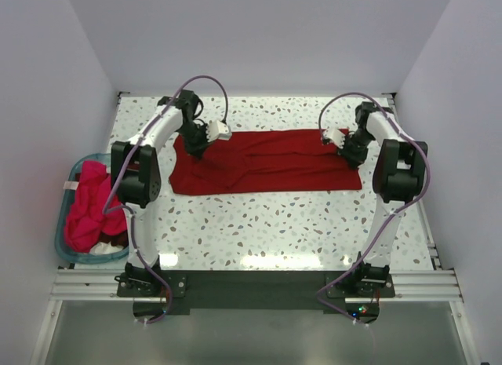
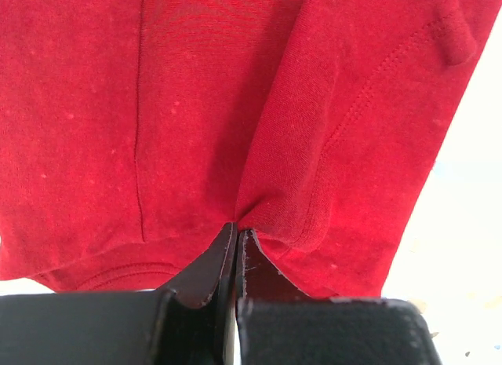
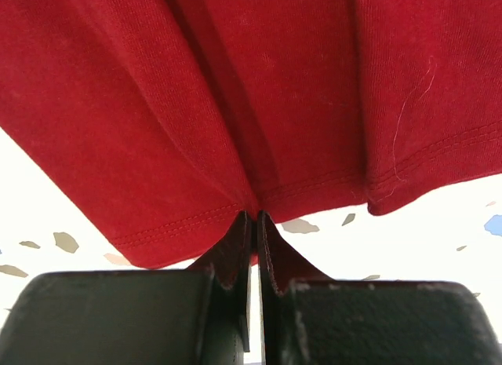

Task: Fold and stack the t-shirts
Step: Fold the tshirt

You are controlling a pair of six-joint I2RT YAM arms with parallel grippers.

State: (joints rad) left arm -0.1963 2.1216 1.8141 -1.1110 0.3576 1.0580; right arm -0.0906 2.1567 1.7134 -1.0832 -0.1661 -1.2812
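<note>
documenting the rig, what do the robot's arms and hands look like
The left arm and right arm are white tubular links with bulky black joint housings, each trailed by a looping lilac cable and bolted to a black base plate. The left hand and right hand have black bodies and matte black fingers tapering to thin, scuffed tips.

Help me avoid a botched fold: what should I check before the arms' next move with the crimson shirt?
1. Left gripper shut on the crimson t-shirt: ok.
2. Right gripper shut on its stitched hem: ok.
3. Both grips about midway between the shirt's far and near edges, near opposite ends: ok.
4. Cloth smooth between the grips: not ok, lengthwise creases show.
5. How many layers each gripper pinches: cannot tell.
6. Pinkish-red t-shirts in the teal basket, apart from the spread shirt: ok.
</note>
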